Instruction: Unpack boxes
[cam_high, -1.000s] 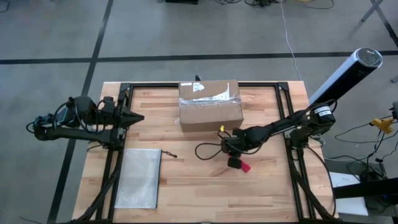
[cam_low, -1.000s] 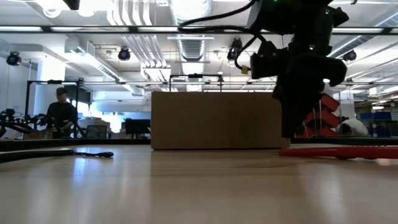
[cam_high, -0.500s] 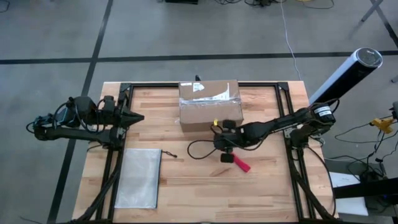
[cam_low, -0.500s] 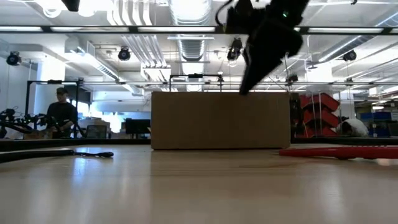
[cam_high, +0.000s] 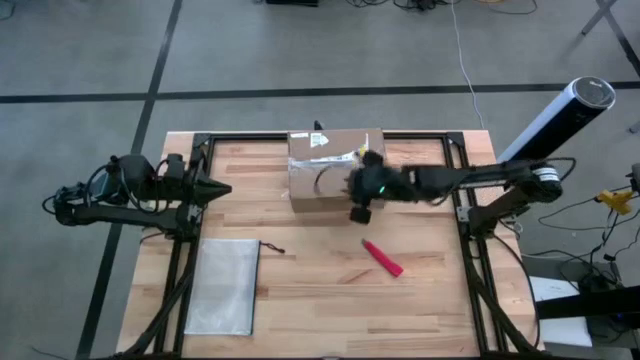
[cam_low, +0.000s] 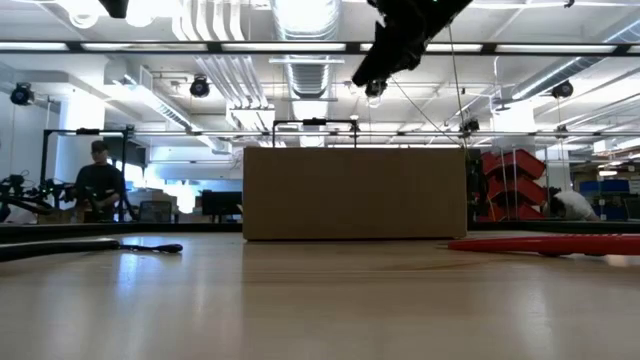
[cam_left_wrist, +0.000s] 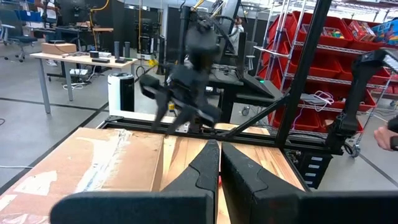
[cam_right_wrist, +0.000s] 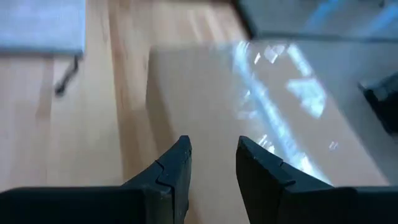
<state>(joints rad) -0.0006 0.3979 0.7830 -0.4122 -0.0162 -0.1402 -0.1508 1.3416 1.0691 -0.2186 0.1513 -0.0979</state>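
High view: right hand (cam_high: 358, 205), narrowly parted, empty, above box (cam_high: 325, 181); left hand (cam_high: 215, 189) closed.

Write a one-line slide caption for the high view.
Right gripper hovers empty over the cardboard box, red knife lying on the table; left gripper waits shut at the left edge.

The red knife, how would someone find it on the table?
Start at the brown box at the table's far edge. Come toward the near edge and a bit right: the knife lies alone on bare wood. It is small, thin and the only red thing, unlike the flat grey pouch at the left.
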